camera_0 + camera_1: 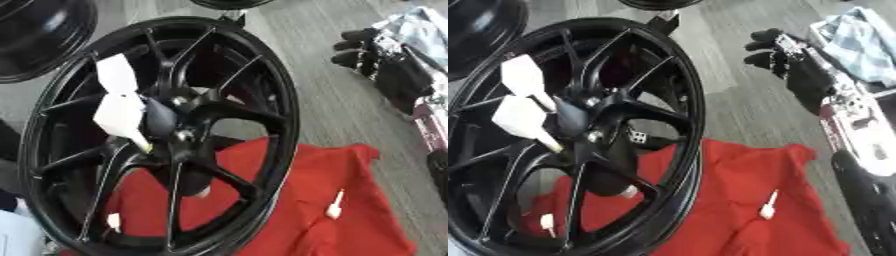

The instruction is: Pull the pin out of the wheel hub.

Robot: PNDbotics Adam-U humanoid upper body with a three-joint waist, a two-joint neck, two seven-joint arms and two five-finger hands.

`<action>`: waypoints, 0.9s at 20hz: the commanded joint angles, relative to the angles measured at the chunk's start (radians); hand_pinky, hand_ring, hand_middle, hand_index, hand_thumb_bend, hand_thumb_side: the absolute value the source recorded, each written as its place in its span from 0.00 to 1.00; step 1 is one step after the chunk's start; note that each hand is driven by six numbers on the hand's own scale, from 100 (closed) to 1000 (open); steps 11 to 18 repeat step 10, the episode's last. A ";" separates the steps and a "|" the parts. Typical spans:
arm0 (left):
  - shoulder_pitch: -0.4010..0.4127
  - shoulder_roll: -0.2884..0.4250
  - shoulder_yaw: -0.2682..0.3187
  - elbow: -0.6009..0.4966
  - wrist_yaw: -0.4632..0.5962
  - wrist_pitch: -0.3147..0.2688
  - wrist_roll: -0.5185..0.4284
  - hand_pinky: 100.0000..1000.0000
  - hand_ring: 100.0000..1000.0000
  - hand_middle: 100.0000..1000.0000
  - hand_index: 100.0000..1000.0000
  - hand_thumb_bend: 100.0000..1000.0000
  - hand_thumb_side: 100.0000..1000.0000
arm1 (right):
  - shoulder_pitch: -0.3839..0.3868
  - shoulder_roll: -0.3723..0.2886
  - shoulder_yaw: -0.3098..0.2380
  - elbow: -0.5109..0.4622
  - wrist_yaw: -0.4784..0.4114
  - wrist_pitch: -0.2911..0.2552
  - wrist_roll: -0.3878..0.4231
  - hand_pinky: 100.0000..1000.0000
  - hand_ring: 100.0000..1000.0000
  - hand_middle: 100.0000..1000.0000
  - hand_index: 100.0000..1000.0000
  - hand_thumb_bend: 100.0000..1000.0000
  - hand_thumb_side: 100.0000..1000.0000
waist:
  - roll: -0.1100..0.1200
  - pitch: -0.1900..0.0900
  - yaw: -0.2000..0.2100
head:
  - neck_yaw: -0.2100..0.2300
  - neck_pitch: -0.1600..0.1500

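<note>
One wheel hub (pixel 166 135), two white pins (pixel 122 115) in hub, loose pins (pixel 334 205).

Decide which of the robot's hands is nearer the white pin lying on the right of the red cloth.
Right, of what shows. The right hand hangs beyond the white pin, over the grey floor, well apart from it. The left hand appears in neither view.
</note>
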 commanded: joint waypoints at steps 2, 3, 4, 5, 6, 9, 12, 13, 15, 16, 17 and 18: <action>0.020 -0.037 0.010 -0.168 0.134 0.061 0.228 0.77 0.65 0.65 0.73 0.00 0.52 | -0.016 -0.020 -0.005 -0.011 -0.008 0.000 -0.003 0.93 0.73 0.71 0.80 0.00 0.71 | -0.014 -0.018 -0.003 | 0.018 0.001; 0.023 -0.064 0.011 -0.208 0.157 0.084 0.278 0.77 0.64 0.65 0.73 0.00 0.53 | -0.018 -0.019 -0.005 -0.011 -0.009 0.000 -0.003 0.93 0.73 0.71 0.80 0.00 0.71 | -0.017 -0.016 -0.004 | 0.023 0.001; 0.022 -0.106 0.021 -0.252 0.176 0.107 0.332 0.77 0.64 0.65 0.73 0.00 0.55 | -0.022 -0.015 -0.004 -0.011 -0.011 0.001 -0.003 0.93 0.73 0.71 0.80 0.00 0.71 | -0.022 -0.013 -0.005 | 0.031 0.000; 0.021 -0.151 0.032 -0.294 0.189 0.130 0.387 0.76 0.63 0.65 0.74 0.00 0.58 | -0.026 -0.011 -0.004 -0.012 -0.013 0.000 -0.003 0.93 0.73 0.71 0.80 0.00 0.71 | -0.027 -0.010 -0.007 | 0.037 0.000; 0.021 -0.193 0.043 -0.332 0.200 0.155 0.444 0.76 0.64 0.66 0.75 0.00 0.62 | -0.030 -0.008 -0.003 -0.013 -0.015 0.000 -0.003 0.93 0.73 0.71 0.80 0.00 0.71 | -0.032 -0.007 -0.008 | 0.042 0.000; 0.038 -0.325 0.061 -0.455 0.235 0.214 0.585 0.77 0.66 0.69 0.80 0.00 0.71 | -0.037 0.002 -0.004 -0.016 -0.021 -0.002 -0.005 0.93 0.73 0.71 0.80 0.00 0.71 | -0.046 0.002 -0.011 | 0.062 0.000; 0.050 -0.358 0.060 -0.491 0.239 0.229 0.609 0.77 0.66 0.70 0.81 0.02 0.73 | -0.038 0.004 -0.005 -0.016 -0.021 -0.003 -0.006 0.93 0.73 0.71 0.80 0.00 0.71 | -0.049 0.005 -0.011 | 0.071 0.001; 0.050 -0.358 0.060 -0.491 0.239 0.229 0.609 0.77 0.66 0.70 0.81 0.02 0.73 | -0.038 0.004 -0.005 -0.016 -0.021 -0.003 -0.006 0.93 0.73 0.71 0.80 0.00 0.71 | -0.049 0.005 -0.011 | 0.071 0.001; 0.050 -0.358 0.060 -0.491 0.239 0.229 0.609 0.77 0.66 0.70 0.81 0.02 0.73 | -0.038 0.004 -0.005 -0.016 -0.021 -0.003 -0.006 0.93 0.73 0.71 0.80 0.00 0.71 | -0.049 0.005 -0.011 | 0.071 0.001; 0.050 -0.358 0.060 -0.491 0.239 0.229 0.609 0.77 0.66 0.70 0.81 0.02 0.73 | -0.038 0.004 -0.005 -0.016 -0.021 -0.003 -0.006 0.93 0.73 0.71 0.80 0.00 0.71 | -0.049 0.005 -0.011 | 0.071 0.001; 0.050 -0.358 0.060 -0.491 0.239 0.229 0.609 0.77 0.66 0.70 0.81 0.02 0.73 | -0.038 0.004 -0.005 -0.016 -0.021 -0.003 -0.006 0.93 0.73 0.71 0.80 0.00 0.71 | -0.049 0.005 -0.011 | 0.071 0.001; 0.050 -0.358 0.060 -0.491 0.239 0.229 0.609 0.77 0.66 0.70 0.81 0.02 0.73 | -0.038 0.004 -0.005 -0.016 -0.021 -0.003 -0.006 0.93 0.73 0.71 0.80 0.00 0.71 | -0.049 0.005 -0.011 | 0.071 0.001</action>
